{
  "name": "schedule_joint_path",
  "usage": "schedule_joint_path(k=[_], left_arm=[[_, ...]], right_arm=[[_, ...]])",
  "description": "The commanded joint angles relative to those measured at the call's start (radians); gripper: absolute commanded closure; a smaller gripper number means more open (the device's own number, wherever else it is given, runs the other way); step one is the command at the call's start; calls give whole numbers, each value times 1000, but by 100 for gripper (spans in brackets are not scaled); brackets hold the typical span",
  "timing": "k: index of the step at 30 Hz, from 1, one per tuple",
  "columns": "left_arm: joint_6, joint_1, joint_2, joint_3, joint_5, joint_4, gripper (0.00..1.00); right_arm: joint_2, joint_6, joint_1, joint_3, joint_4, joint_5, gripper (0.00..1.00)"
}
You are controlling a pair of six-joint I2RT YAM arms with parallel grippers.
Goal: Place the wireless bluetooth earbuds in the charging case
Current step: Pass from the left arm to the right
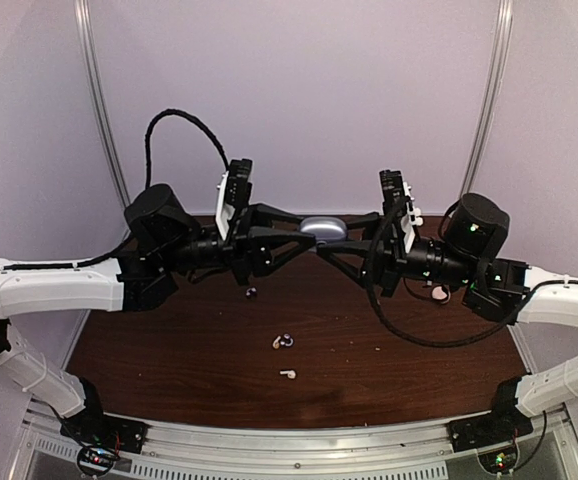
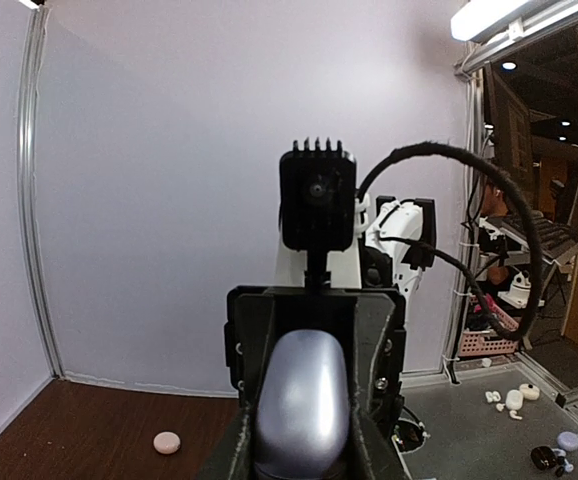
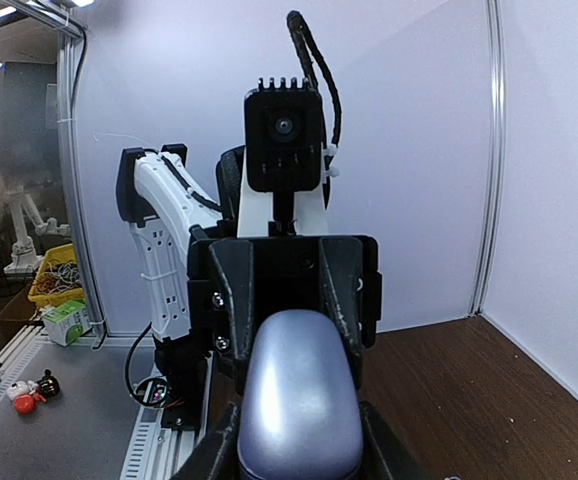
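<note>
A closed, lavender-grey charging case [image 1: 323, 229] hangs in the air above the back of the table, held from both sides. My left gripper [image 1: 305, 238] reaches in from the left and is shut on it. My right gripper [image 1: 342, 241] comes from the right, its fingers pressed against the case's sides. In the left wrist view the case [image 2: 302, 400] fills the gap between the fingers, and likewise the case [image 3: 299, 395] in the right wrist view. The earbuds lie on the table below: a white one [image 1: 287, 374], a white and dark pair [image 1: 283, 341], a dark one [image 1: 251, 292].
A small pale pink round case [image 1: 439, 292] sits on the brown table [image 1: 389, 380] under the right arm; the same pink case [image 2: 167, 442] shows in the left wrist view. White walls close in the back and sides. Cables loop off both wrists.
</note>
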Motion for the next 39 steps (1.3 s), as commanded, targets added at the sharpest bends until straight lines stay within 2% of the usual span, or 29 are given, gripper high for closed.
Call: schedule_joint_path(k=[1,3,6,17,22,25,31,37,39], left_arm=[[-1,-6,2,-2,-10,79,94],[-1,-7,0,-3,-9,82,94],[-1,-7,1,-1,-6,80,94],[4,-8,4,-1,-9,60,92],[5,-8,4,-3,-15,53,92],[5,-8,7,2,-13,55,92],[4,-8,15,4,-11,62,92],[4,-8,15,2,-13,62,91],[5,-8,9,-2,-14,70,90]], right_arm=[[3,9,6,23,25,-12,63],[5,11,6,23,25,-11,63],[8,14,6,25,22,-9,56],[3,9,6,29,15,-17,75],[-4,5,6,33,15,-23,67],[-2,4,6,35,14,-28,66],[0,6,6,34,19,-32,65],[5,6,6,34,16,-32,76],[3,6,6,31,15,-29,72]])
